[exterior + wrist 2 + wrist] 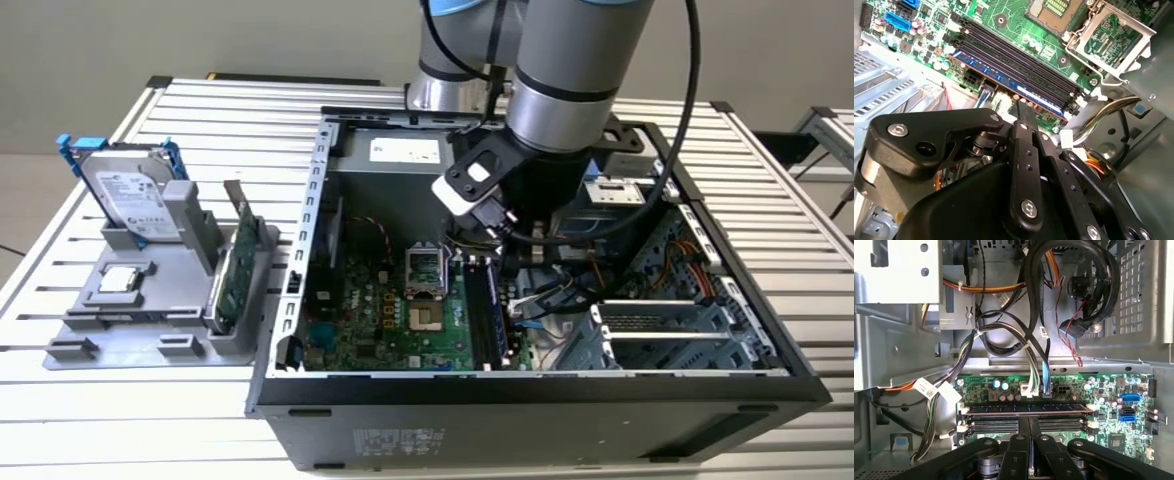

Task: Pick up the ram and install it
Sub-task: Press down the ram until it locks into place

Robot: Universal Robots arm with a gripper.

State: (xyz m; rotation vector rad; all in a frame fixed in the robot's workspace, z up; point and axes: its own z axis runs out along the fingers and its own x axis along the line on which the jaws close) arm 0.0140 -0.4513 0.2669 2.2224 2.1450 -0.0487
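Note:
The ram [1059,412] is a thin dark stick standing in a memory slot on the green motherboard [380,320], seen edge-on in the first wrist view. In the second wrist view the ram [999,75] looks bluish, lying along the outermost of the black slots. My gripper [1024,421] is shut, its two fingers pressed together. The closed tips sit at the ram's upper edge, about mid-length. In the second wrist view the gripper [1021,106] meets the stick near its middle. In the exterior view the gripper [505,262] is down inside the open computer case [534,385].
Bundled cables [1004,340] and a metal drive cage [899,270] crowd the case beside the slots. The open processor socket [1109,35] lies next to the memory slots. A grey rack [147,300] on the exterior view's left holds a hard drive [134,195] and a green card [234,280].

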